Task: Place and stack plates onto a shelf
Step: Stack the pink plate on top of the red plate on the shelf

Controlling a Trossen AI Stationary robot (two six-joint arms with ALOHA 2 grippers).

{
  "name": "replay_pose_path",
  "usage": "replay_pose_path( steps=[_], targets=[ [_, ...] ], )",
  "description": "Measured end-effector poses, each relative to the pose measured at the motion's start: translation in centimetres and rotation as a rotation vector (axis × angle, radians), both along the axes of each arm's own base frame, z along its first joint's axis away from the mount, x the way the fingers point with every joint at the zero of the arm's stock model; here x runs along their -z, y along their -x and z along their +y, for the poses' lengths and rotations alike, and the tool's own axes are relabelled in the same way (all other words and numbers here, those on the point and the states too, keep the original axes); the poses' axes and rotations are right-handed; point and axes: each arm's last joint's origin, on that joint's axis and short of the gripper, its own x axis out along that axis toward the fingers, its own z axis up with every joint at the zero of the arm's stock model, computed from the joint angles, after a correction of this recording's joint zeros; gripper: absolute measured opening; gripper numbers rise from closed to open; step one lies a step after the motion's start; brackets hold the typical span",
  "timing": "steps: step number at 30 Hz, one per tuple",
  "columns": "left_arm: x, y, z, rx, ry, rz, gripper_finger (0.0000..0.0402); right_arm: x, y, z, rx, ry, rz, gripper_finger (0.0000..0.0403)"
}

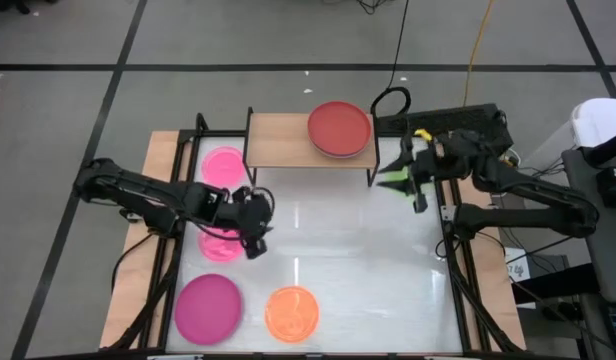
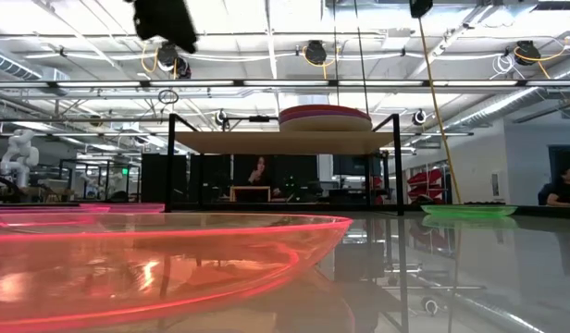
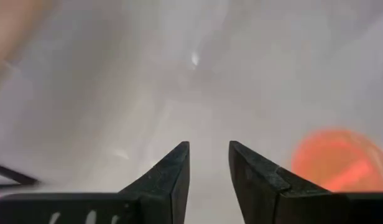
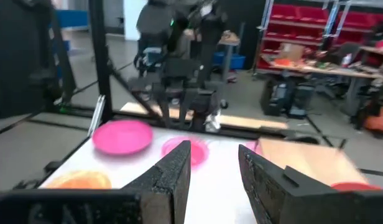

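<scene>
My left fingers (image 1: 254,243) hung spread and empty beside the small translucent pink plastic plate (image 1: 220,243): light, stiff, slippery, best pinched at its rim.

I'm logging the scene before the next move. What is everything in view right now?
shelf: one, light wood on black legs, far middle of the table
red plate: one, red, shelf's right end
pink plates: two, pink, one left of the shelf, the other beside the left gripper
magenta plate: one, magenta, near left corner
orange plate: one, translucent orange, beside the magenta plate
green plate: one, green, by the shelf's right leg
left gripper: open, empty
right gripper: open, empty, at the green plate
</scene>
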Motion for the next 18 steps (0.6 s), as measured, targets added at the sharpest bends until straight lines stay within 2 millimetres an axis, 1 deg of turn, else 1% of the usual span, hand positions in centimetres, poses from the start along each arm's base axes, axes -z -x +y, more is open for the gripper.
replay_pose_path(
  steps=[2,5,7,11,15,18],
  targets=[
    [1.6,1.0,-0.5,0.037,0.06,0.154,0.0118,1.2,-0.5,0.2,-0.023,0.01,0.01,0.0116],
    [3.9,1.4,-1.6,0.095,0.152,0.25,0.0118,2.5,-1.1,0.4,-0.044,0.009,0.024,0.0116],
    [5.4,2.3,-2.2,0.113,0.193,0.333,0.0118,2.7,-1.4,0.5,-0.054,0.013,0.012,0.0116],
    [7.5,3.4,-3.4,0.1,0.267,0.409,0.0118,2.9,-1.6,0.5,-0.059,0.009,0.024,0.0116],
    [9.1,4.8,-4.5,0.087,0.286,0.481,0.0118,2.9,-1.6,0.5,-0.059,0.007,0.02,0.0116],
    [10.5,5.7,-5.3,0.146,0.267,0.504,0.0118,2.8,-1.6,0.5,-0.058,0.007,0.019,0.0116]
  ],
)
